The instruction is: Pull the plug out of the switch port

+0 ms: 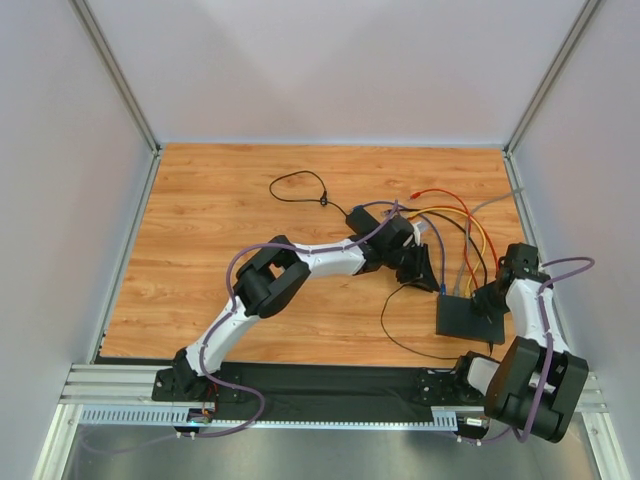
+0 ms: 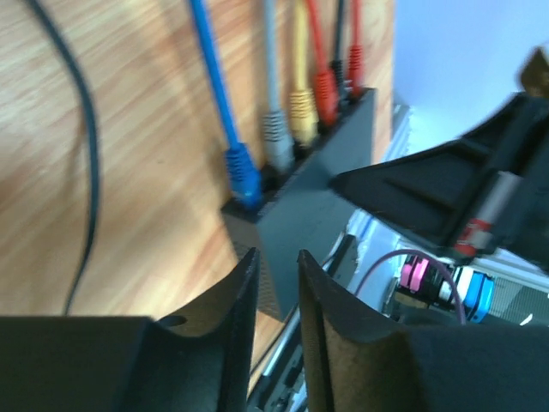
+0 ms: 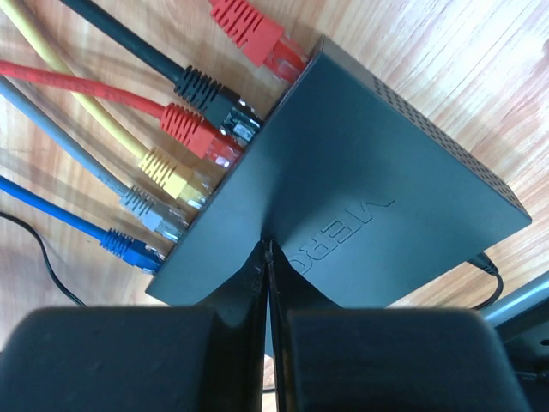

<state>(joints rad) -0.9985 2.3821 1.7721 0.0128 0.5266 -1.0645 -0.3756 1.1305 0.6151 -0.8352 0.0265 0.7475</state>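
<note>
The switch [image 1: 468, 318] is a flat black box on the wooden table, in front of the right arm. Along its far edge sit blue [image 3: 130, 245], grey [image 3: 147, 208], yellow [image 3: 168, 173], red [image 3: 194, 129], black [image 3: 206, 89] and a second red plug [image 3: 249, 31]. My right gripper [image 3: 267, 244] is shut, its tips resting on the switch's top [image 3: 377, 189]. My left gripper [image 2: 276, 255] is open by a narrow gap and empty, hovering just short of the switch's corner [image 2: 309, 206] near the blue plug [image 2: 243, 176]. In the top view it [image 1: 432, 276] is left of the switch.
Coloured cables [image 1: 455, 215] fan out from the switch toward the back right. A thin black cable [image 1: 300, 186] loops at the back centre, and another black lead [image 1: 392, 322] curves left of the switch. White enclosure walls surround the table.
</note>
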